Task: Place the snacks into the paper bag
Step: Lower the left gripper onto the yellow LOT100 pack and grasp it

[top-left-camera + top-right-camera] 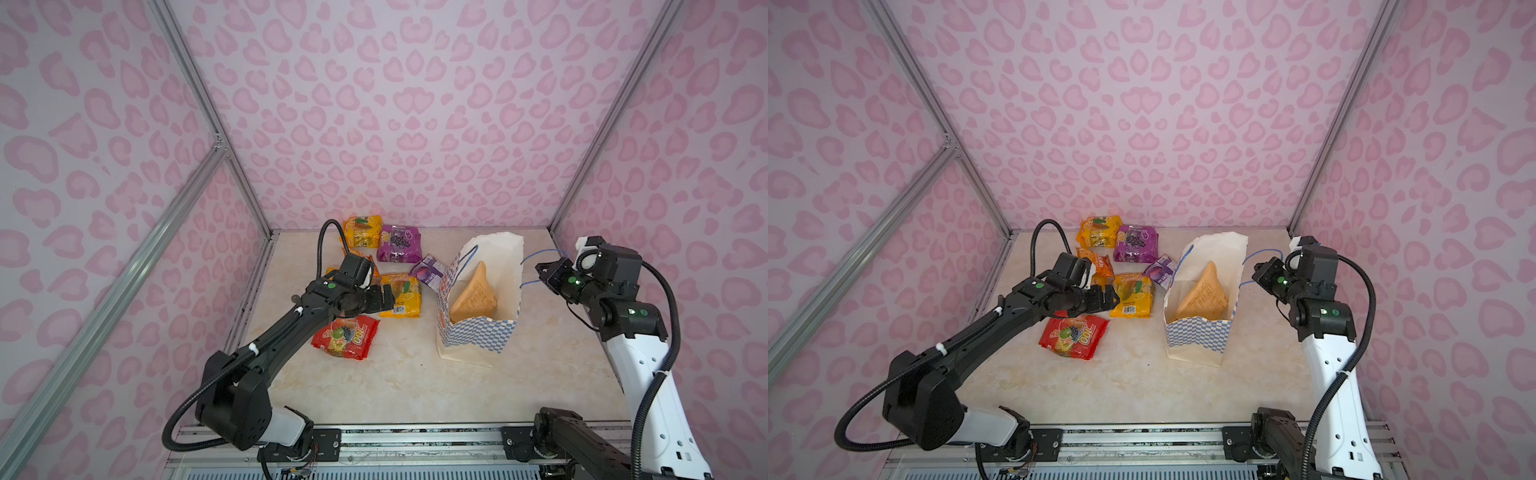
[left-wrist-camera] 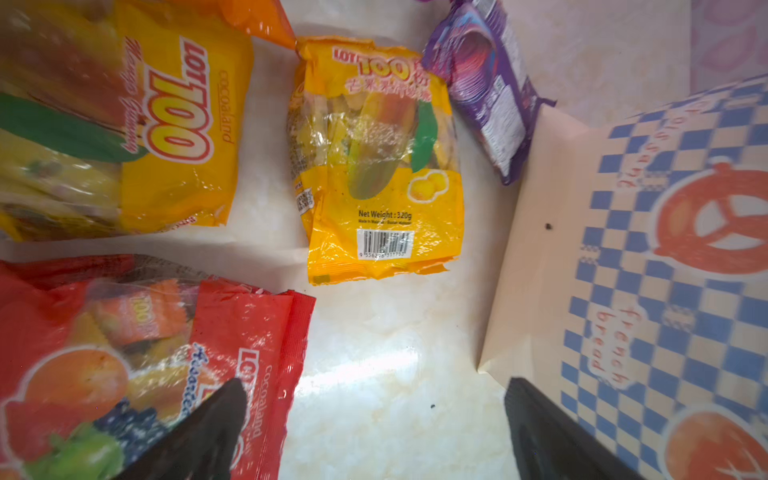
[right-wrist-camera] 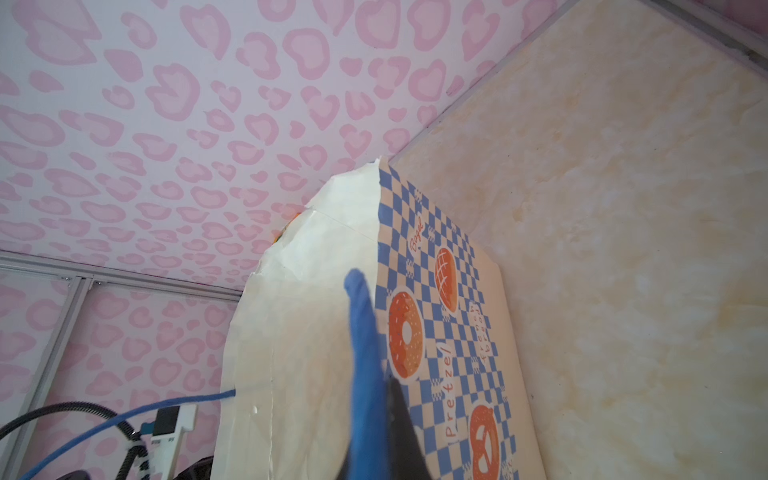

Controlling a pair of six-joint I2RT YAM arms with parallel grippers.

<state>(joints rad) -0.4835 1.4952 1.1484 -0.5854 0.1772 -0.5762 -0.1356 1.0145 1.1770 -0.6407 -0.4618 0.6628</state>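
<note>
Left gripper [image 1: 387,300] hangs empty with jaws wide apart, well above the surface beside the red fruit packet [image 1: 347,336]. Right gripper [image 1: 543,272], jaws together, pinches the blue cord handle [image 3: 363,332] of the paper bag [image 1: 473,334], which stands open-mouthed toward the right edge. Progress judged early: one tan-orange pouch [image 1: 473,299] is inside.

Seven packets remain toward the back-left corner:
- a back yellow packet [image 1: 362,231]
- a mango yellow packet [image 1: 401,295]
- a third yellow packet [image 2: 124,124], largely under the left arm
- one orange packet [image 1: 1098,261]
- a large purple packet [image 1: 398,243]
- a small purple packet [image 1: 428,272]
- the red one
</note>
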